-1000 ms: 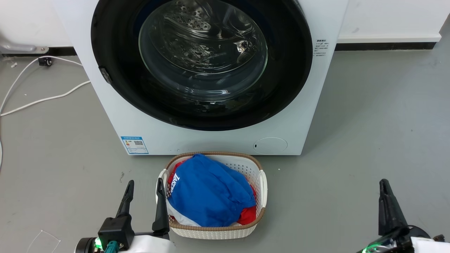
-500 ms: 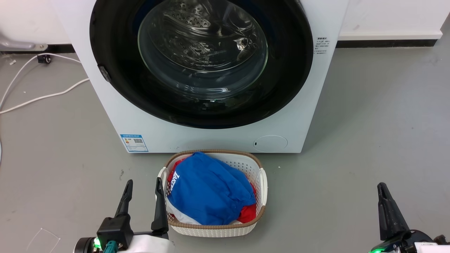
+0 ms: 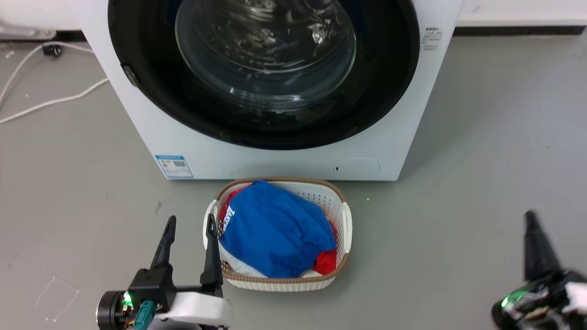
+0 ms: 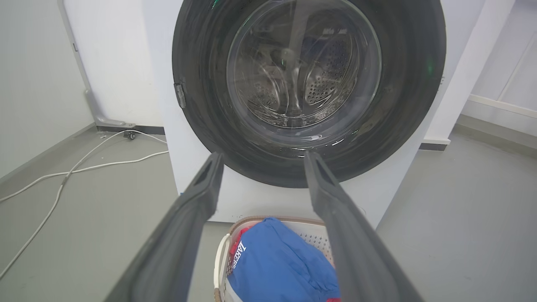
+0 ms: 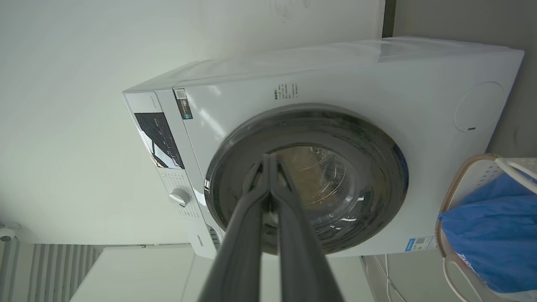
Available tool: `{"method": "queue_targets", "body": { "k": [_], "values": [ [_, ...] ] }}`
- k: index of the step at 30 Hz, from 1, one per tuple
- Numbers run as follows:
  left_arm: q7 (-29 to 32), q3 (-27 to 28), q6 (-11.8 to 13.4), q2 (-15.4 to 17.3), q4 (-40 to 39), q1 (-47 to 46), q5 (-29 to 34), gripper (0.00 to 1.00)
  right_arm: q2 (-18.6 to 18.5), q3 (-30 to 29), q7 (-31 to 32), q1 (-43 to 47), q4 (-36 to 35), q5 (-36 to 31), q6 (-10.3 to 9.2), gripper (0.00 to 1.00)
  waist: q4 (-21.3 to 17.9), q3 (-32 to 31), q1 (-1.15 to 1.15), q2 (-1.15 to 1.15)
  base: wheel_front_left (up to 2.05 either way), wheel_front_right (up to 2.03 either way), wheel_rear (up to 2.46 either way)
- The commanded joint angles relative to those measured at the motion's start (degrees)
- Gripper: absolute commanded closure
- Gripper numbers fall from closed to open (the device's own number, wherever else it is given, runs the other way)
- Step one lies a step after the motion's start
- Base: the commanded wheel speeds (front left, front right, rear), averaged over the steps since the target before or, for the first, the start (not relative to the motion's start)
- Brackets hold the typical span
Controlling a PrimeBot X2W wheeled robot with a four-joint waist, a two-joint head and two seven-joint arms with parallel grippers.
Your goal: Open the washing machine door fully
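Head view: door (image 3: 263,59) closed; left end effector (image 3: 191,218) spread, right end effector (image 3: 532,220) pinched.

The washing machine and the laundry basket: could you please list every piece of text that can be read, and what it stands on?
"LAKE", white letters on the blue garment in the basket; later letters unclear.
Blue sticker, low on the washing machine: too small to read.
Dark print beside the door: too small to read.
Control panel labels: blurred, unreadable.
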Motion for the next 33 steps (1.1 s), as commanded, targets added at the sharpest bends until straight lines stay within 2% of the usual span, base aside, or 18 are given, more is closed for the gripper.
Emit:
{"method": "queue_targets", "body": {
  "k": [1, 4, 6, 15, 21, 26, 33],
  "values": [
    [-0.2, -0.1, -0.1, 0.0, -0.3, -1.0, 0.5, 0.0, -0.4, -1.0, 0.3, -2.0, 0.3, -0.4, 0.02, 1.0, 0.3, 1.3, 0.0, 0.0, 0.0, 0.0, 0.0],
    [-0.2, -0.2, -0.5, 0.0, -0.7, -2.4, 0.9, 0.0, -1.4, -4.3, 1.4, -6.4, 2.0, -0.6, 0.02, 1.0, 0.7, 3.5, 0.0, 0.0, 0.0, 0.0, 0.0],
    [-0.2, -0.6, -0.8, 0.0, -1.0, -4.8, 1.5, 0.0, -3.1, -7.1, 3.4, -13.6, 4.8, -1.0, 0.02, 1.0, 1.0, 7.1, 0.0, 0.0, 0.0, 0.0, 0.0],
    [-0.2, -1.1, -1.4, 0.0, -2.1, -10.8, 1.9, 0.0, -8.6, -8.6, 9.3, -31.1, 11.9, -2.3, 0.02, 1.0, 1.8, 16.4, 0.0, 0.0, 0.0, 0.0, 0.0],
    [-0.2, -1.0, -1.0, 0.0, -2.8, -15.3, 1.5, 0.0, -12.2, -7.5, 12.5, -41.9, 15.7, -4.0, 0.02, 1.0, 2.5, 22.1, 0.0, 0.0, 0.0, 0.0, 0.0],
    [-0.2, -0.7, -0.9, 0.0, -3.9, -18.1, 1.9, 0.0, -14.7, -4.3, 15.9, -50.3, 19.2, -6.1, 0.02, 1.0, 3.1, 26.0, 0.0, 0.0, 0.0, 0.0, 0.0],
    [-0.2, -1.2, -0.6, 0.0, -4.7, -19.8, 1.7, 0.0, -16.2, 0.1, 19.2, -59.1, 23.7, -9.1, 0.02, 1.0, 4.2, 28.5, 0.0, 0.0, 0.0, 0.0, 0.0]
  ]
}}
